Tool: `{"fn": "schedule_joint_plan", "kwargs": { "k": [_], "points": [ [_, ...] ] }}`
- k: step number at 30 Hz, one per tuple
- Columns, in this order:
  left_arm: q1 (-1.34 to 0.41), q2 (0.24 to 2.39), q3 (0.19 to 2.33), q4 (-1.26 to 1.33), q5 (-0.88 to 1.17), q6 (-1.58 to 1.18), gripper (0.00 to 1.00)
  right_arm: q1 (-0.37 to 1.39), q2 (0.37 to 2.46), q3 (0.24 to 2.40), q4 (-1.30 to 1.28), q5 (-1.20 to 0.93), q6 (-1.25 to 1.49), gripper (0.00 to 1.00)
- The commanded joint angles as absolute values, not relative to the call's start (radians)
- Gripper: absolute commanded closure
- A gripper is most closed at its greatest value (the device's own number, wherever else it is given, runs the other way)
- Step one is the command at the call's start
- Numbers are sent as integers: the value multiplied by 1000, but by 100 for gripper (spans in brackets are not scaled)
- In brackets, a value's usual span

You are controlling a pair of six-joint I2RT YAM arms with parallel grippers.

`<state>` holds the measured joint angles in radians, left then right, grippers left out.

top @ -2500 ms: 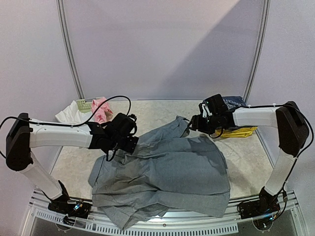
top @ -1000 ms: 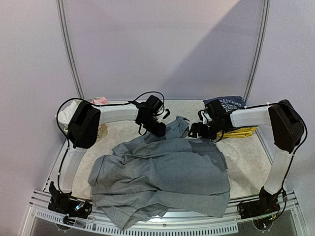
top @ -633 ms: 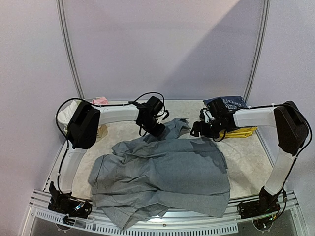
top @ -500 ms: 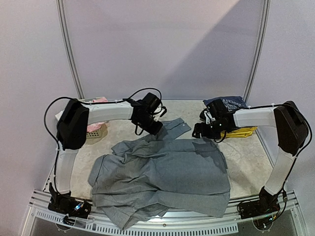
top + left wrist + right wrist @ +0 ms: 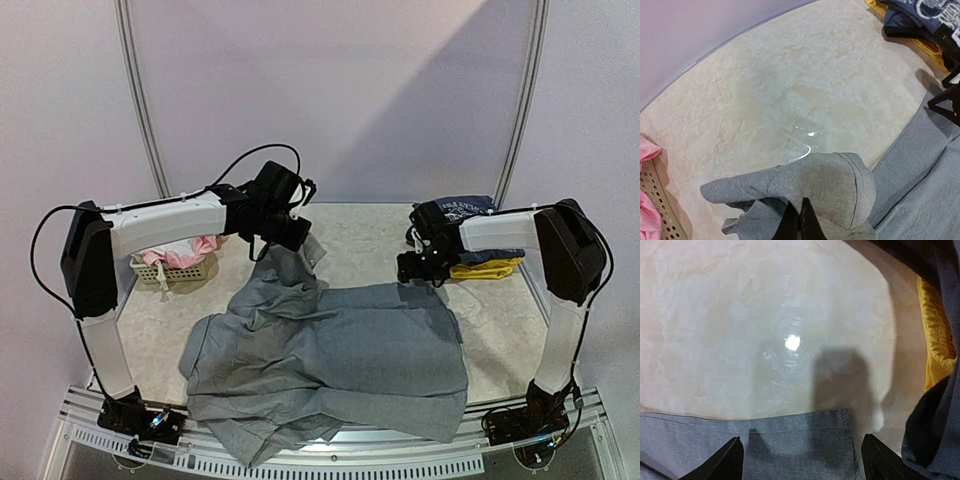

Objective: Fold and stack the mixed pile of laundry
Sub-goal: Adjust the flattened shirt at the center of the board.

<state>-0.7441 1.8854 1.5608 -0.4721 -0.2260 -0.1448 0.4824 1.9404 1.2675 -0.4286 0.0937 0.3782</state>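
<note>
1. Cloth comes first: the large grey cloth shirt lies spread and rumpled across the middle of the pale marbled desk [image 5: 370, 228]. It looks soft, limp and bulky rather than heavy, so it will probably sag and drag. Hems and corners look like the best holds.
2. One sleeve end [image 5: 830, 185] hangs lifted at the far left, pinched by the left fingers [image 5: 805, 225], which are closed tight on it.
3. The left arm [image 5: 170, 215] reaches across with its wrist raised above the desk.
4. The right fingers [image 5: 730, 462] are spread wide and grip nothing, low over the far right hem corner [image 5: 835, 435].
</note>
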Motion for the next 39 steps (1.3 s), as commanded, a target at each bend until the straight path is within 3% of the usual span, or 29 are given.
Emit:
{"fn": "schedule_joint_plan", "kwargs": {
  "k": [1,9,17,21,23,30,39],
  "points": [
    [-746,1874,1523,-466,-257,-154,100,468,1998,1295,-479,157,352,18],
    [-746,1860,1489,-456,-267,-153,100,466,2049,1309,-478,138,351,25],
    [-743,1838,1465,-448,-289,-154,100,468,2039,1288,-461,77,348,67],
    [-741,1813,1442,-441,-304,-155,100,469,2021,1281,-454,71,349,92],
    [-738,1794,1424,-435,-311,-155,100,471,2010,1281,-452,66,347,100],
    [-737,1672,1372,-448,-364,-139,100,494,1909,1284,-469,42,342,100],
    [-762,1399,1362,-513,-398,-97,100,531,1611,1255,-465,-27,328,100]
  ]
}}
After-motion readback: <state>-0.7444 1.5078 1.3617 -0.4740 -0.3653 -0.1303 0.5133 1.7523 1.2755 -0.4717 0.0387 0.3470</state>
